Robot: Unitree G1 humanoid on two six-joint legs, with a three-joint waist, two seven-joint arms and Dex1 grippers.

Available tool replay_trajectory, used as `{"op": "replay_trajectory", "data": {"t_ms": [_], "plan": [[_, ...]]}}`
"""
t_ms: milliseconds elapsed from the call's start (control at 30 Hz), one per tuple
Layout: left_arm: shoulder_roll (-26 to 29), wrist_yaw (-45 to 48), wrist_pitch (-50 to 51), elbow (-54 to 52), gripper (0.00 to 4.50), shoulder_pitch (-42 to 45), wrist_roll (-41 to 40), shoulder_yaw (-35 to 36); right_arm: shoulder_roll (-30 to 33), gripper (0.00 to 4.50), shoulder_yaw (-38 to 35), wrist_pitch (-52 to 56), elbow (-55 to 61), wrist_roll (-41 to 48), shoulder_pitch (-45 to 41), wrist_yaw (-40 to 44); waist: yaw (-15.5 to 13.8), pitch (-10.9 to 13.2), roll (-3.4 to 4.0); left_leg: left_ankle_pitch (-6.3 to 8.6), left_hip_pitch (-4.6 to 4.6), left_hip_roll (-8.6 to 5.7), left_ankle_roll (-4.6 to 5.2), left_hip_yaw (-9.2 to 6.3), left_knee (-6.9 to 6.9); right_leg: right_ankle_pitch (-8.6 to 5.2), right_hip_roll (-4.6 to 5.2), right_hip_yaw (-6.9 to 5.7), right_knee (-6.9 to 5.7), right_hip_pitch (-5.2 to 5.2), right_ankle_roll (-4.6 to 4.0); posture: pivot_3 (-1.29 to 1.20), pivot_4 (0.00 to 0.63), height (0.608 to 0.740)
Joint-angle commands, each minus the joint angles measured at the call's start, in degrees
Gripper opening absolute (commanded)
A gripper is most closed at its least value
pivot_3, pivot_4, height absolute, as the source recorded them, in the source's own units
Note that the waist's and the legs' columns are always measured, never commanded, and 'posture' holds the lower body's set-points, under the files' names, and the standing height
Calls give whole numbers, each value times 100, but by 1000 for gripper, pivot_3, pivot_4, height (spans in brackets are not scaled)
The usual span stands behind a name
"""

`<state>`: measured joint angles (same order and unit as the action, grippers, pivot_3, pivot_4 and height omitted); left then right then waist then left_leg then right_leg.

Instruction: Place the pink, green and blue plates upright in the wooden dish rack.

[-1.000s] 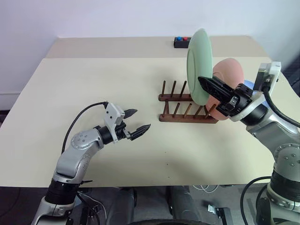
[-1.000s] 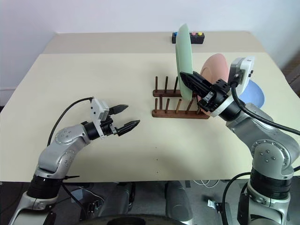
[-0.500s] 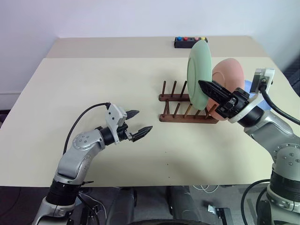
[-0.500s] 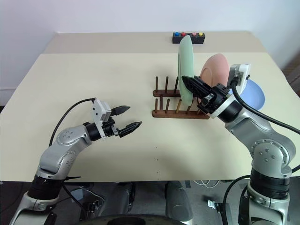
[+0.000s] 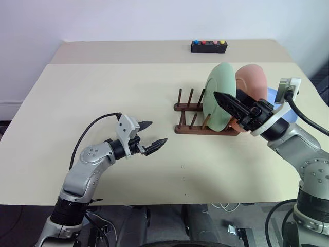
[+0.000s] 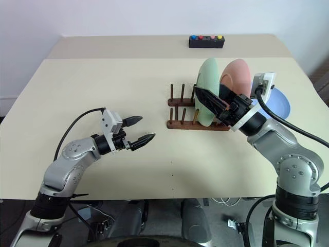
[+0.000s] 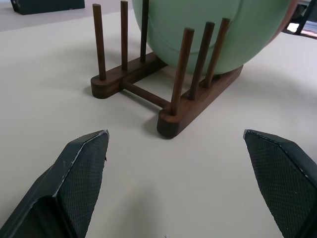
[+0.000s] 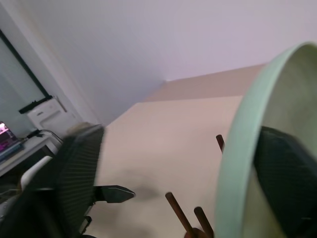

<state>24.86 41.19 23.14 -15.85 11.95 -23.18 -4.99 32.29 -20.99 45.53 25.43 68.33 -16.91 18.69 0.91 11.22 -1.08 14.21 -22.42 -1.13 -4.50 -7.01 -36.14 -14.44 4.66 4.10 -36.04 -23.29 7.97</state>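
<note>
And the mint green round plate [image 5: 220, 96] is down! A moment ago it hung high above the pegs, pinched in the right pincer [image 5: 230, 104]; now it sits lower, standing upright between the pegs of the small dark-brown wooden dish rack [image 5: 200, 119], and the black fingers have sprung apart, one on either side of the rim, no longer squeezing. It looks like the release has just happened, with the rack bearing the plate.

The salmon pink round plate [image 5: 253, 82] stands upright just behind the green one, at the rack's right end. That's two of three racked, I'd say. The light blue plate [image 6: 279, 101] lies flat on the desk beyond the right arm, not yet picked up.

The left pincer [image 5: 152, 136] hovers over the desk, well apart from the rack, fingers spread wide and empty.

The pale cream desk [image 5: 103, 92] is matte, bare around the rack. A small black box with coloured buttons [image 5: 208, 46] sits at the far edge, a plain white wall behind.
</note>
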Motion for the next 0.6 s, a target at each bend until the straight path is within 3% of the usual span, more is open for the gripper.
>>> {"op": "replay_trajectory", "data": {"t_ms": [33, 433, 600], "plan": [[-9, 45, -92, -129, 4500, 5, -15, 21, 133, 4464, -87, -138, 130, -101, -44, 2, -1, 0, 0, 0, 0, 0, 0, 0, 0, 0, 0, 0, 0, 0, 0, 0, 150, 740], [-41, 90, -112, -80, 4500, 28, -2, 14, 751, 4464, -91, -137, 535, -447, -106, 130, -8, 0, 0, 0, -1, 0, 0, 0, 0, -5, 0, 0, 2, 0, -9, 0, 150, 740], [-64, 116, -138, -31, 4500, 61, 12, -2, 1194, 4464, -229, -308, 778, -781, 76, 549, -11, 1, 1, 0, -2, 0, 0, 0, 0, -6, 0, 0, 4, 0, -9, 0, 150, 740]]}}
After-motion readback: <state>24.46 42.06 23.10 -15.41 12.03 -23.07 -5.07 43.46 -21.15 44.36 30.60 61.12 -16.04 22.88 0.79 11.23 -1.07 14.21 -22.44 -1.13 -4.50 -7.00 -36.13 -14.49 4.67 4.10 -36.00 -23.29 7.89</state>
